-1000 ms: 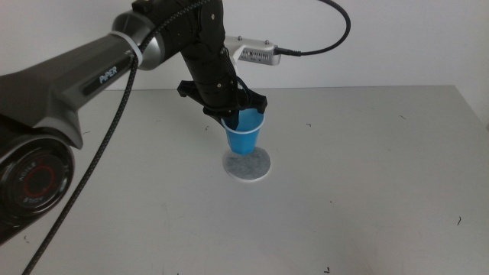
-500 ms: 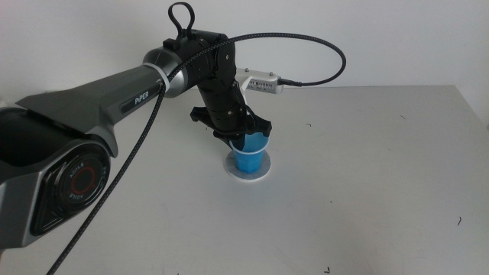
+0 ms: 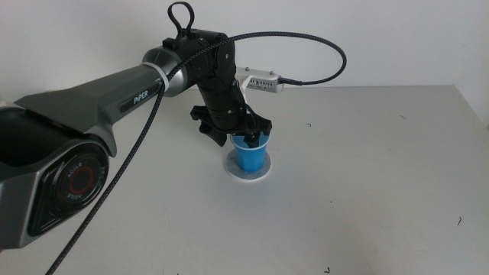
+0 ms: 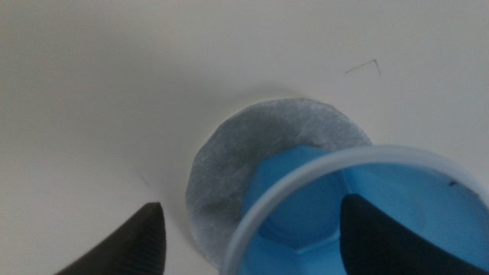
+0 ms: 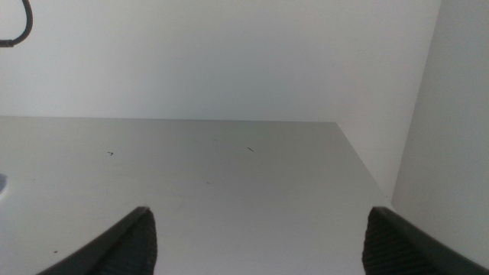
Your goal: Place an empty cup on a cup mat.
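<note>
The blue cup [image 3: 250, 156] stands upright on the grey cup mat [image 3: 261, 174] near the table's middle. My left gripper [image 3: 243, 134] is at the cup's rim, reaching down from the left. In the left wrist view the cup [image 4: 306, 200] sits off-centre on the mat [image 4: 229, 168]. My left gripper [image 4: 252, 205] is open there: one jaw is inside the cup, the other outside, and neither presses the rim. The cup's inside looks empty. My right gripper [image 5: 260, 233] is open and empty, out of the middle view.
The left arm and its black cable [image 3: 306, 42] arch over the table's back left. A white wall [image 5: 451, 114] stands next to the table's far corner in the right wrist view. Small dark marks [image 3: 309, 125] dot the tabletop.
The left arm has come down and set the cup on the mat. A second ago the cup hung tilted above it. In the last half second the cup has stayed still.
</note>
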Action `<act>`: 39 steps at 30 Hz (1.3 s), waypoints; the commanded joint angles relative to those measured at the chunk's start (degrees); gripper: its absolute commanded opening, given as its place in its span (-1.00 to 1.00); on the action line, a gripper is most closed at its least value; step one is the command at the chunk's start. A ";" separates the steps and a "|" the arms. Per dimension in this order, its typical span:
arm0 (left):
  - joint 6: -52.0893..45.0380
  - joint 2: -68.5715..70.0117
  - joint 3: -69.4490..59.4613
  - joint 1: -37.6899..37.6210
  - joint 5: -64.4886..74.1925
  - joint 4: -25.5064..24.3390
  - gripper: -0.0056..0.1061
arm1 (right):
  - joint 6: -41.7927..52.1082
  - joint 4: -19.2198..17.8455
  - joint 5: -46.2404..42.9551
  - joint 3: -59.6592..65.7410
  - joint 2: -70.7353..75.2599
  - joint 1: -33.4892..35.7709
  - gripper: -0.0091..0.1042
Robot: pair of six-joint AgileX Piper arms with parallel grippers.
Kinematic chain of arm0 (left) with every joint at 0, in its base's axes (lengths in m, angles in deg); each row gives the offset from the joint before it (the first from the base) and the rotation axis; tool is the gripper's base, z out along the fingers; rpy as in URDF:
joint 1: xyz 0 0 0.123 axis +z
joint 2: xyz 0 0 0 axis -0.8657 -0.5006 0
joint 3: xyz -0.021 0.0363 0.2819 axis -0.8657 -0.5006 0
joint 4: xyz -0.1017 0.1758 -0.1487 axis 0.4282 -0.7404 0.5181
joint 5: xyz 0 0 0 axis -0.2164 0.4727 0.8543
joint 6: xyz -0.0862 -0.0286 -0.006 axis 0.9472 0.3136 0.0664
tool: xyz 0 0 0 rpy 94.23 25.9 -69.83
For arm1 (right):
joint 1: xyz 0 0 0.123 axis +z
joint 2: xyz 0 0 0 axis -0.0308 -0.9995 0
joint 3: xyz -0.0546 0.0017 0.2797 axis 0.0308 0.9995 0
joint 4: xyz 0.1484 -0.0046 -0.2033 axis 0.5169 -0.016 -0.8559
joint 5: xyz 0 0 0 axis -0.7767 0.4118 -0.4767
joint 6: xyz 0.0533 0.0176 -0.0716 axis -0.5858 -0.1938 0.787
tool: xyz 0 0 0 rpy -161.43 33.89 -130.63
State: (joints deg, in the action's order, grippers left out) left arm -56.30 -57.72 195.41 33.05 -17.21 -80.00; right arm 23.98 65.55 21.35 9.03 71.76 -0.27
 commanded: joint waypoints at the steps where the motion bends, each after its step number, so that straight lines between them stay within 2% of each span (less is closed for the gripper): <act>1: -0.78 5.73 1.84 0.08 -1.46 0.79 0.56 | 0.29 -0.79 -4.29 -0.48 1.54 -0.06 0.82; 7: -1.11 11.49 1.84 0.86 -0.36 0.08 0.98 | 0.29 -0.79 -4.29 -0.48 1.54 -0.06 0.82; 14: -0.78 20.88 1.84 2.96 2.11 1.90 0.99 | 0.29 -0.79 -4.29 -0.48 1.54 -0.06 0.82; 22: -0.78 32.80 1.84 3.32 3.07 -6.68 0.98 | 0.29 -0.79 -4.29 -0.48 1.54 0.02 0.82; 29: -3.56 43.24 0.98 5.47 11.28 -14.11 0.99 | 0.29 -0.79 -4.29 -0.48 1.54 0.04 0.82; 34: -7.33 55.14 -9.91 8.28 3.86 -16.59 0.99 | 0.29 -0.79 -4.29 -0.48 1.54 0.04 0.82; 39: -7.59 66.81 -27.23 15.67 -8.00 -14.23 0.99 | 0.29 -0.79 -4.29 -0.48 1.54 0.04 0.82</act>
State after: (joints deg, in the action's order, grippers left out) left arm -63.89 5.04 171.94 46.76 -17.72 -95.14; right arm 23.98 65.55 21.35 9.03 71.76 -0.27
